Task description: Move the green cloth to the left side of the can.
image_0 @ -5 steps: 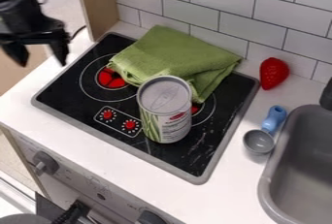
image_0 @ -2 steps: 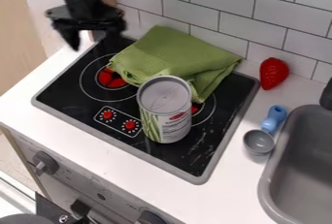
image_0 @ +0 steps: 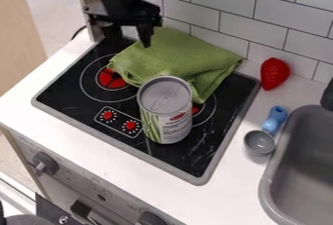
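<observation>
Caution: my gripper [image_0: 122, 41] is open; dragging the green cloth [image_0: 175, 56] low could snag and topple the adjacent can [image_0: 166, 112]

Items beside black-surfaced stovetop [image_0: 62, 92]
Red strawberry-shaped toy [image_0: 275, 74]: near white tiled wall [image_0: 255, 27]. Round grey scoop [image_0: 260, 142] with blue handle [image_0: 276, 116]: just beside grey sink [image_0: 268, 185].

End effector [image_0: 129, 40] (black) nearer cloth [image_0: 174, 57]

room over left part of stovetop [image_0: 68, 96]; upright can [image_0: 166, 112] blocks near side of cloth [image_0: 175, 56], tiled wall [image_0: 257, 17] close behind.
</observation>
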`<state>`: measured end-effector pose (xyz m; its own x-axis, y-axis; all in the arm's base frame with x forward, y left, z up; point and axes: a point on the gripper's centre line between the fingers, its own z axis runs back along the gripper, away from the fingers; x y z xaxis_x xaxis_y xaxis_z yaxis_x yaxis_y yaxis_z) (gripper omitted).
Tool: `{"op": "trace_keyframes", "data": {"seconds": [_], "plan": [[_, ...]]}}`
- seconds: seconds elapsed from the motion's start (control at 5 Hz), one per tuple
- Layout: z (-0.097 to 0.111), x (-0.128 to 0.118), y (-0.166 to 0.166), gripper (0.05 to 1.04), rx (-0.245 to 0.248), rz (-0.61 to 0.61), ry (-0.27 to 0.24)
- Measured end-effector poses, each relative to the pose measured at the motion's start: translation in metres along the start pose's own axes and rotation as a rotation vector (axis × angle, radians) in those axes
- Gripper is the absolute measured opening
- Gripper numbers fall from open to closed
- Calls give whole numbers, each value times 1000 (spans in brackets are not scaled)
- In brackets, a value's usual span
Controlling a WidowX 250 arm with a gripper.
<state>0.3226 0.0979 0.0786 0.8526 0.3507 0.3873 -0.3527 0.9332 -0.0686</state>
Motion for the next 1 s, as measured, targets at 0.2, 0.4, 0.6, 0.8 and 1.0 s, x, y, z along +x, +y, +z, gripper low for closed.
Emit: {"op": "trace_keyframes", "data": {"seconds": [0.2, 0.4, 0.6, 0.8, 1.0], "plan": [[-8, 3, -18, 324, 4, -3, 27], [-26, 1, -29, 129, -4, -12, 74], [-42, 2, -30, 52, 17, 21, 87], [-44, 0, -19, 52, 37, 75, 103], [-43, 2, 6, 52, 96, 131, 143]]}}
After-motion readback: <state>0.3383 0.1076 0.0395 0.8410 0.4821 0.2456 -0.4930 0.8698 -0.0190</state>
